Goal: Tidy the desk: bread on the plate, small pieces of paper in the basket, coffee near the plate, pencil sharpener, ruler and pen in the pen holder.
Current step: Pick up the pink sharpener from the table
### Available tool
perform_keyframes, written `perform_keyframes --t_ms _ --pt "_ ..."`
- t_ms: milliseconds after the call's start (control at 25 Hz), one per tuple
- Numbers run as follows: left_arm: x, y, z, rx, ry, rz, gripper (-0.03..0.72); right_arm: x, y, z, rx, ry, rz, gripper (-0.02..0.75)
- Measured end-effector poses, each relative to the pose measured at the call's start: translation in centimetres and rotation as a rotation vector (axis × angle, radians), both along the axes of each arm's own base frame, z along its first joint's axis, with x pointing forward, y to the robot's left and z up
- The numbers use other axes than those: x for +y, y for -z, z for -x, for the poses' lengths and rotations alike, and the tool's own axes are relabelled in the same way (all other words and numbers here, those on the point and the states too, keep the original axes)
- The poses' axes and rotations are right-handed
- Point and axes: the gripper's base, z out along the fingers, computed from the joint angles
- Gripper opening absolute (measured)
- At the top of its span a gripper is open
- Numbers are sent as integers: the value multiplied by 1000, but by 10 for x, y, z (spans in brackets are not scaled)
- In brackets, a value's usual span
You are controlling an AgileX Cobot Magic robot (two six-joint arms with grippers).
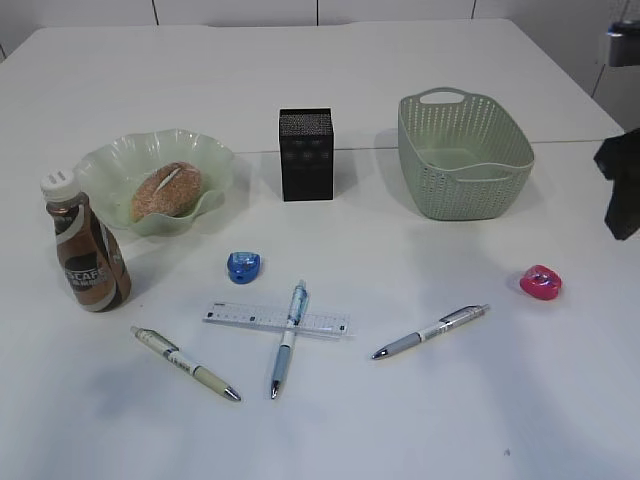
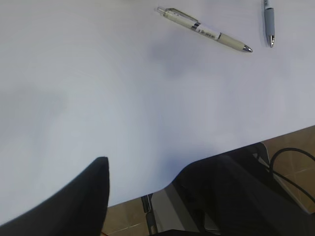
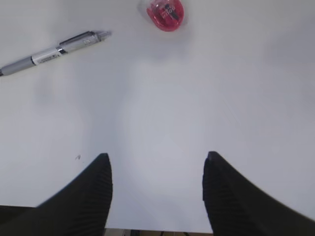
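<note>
The bread [image 1: 165, 190] lies on the green plate [image 1: 150, 140], and the coffee bottle [image 1: 88, 250] stands just left of it. In front of the black pen holder [image 1: 306, 153] lie a blue pencil sharpener [image 1: 243, 266], the ruler [image 1: 250, 318] and three pens: cream [image 1: 185, 363], blue [image 1: 287, 338] and grey [image 1: 430, 331]. A pink sharpener [image 3: 166, 12] lies ahead of my open right gripper [image 3: 157, 156]. My left gripper [image 2: 147, 164] is open over the table's front edge, and the cream pen [image 2: 204, 30] lies ahead of it. Small pieces of paper are out of view.
The green basket [image 1: 463, 150] stands at the back right. My right arm [image 1: 622, 185] shows at the right edge of the exterior view. The blue pen lies across the ruler. In the left wrist view the floor and cables [image 2: 290, 167] show beyond the table edge.
</note>
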Motion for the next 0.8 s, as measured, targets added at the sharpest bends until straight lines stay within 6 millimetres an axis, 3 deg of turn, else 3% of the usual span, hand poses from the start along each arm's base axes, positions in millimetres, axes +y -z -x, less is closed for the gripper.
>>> perform_keyframes --t_ms 120,160,320,480,560,640,680,800 --pt "0 0 0 0 0 0 469 1 7 -17 20 -33 8 461" --pt "0 0 0 0 0 0 469 2 17 -33 51 -73 17 473" --pt "0 0 0 0 0 0 467 4 41 -57 113 -162 33 521" --pt "0 0 0 0 0 0 466 4 52 -65 141 -208 46 529" --pt "0 0 0 0 0 0 466 4 70 -78 175 -264 63 533" --pt "0 0 0 0 0 0 466 4 70 -78 175 -264 63 533" --pt "0 0 0 0 0 0 466 3 82 -89 168 -316 91 533" --pt "0 0 0 0 0 0 463 3 91 -100 168 -358 109 534"
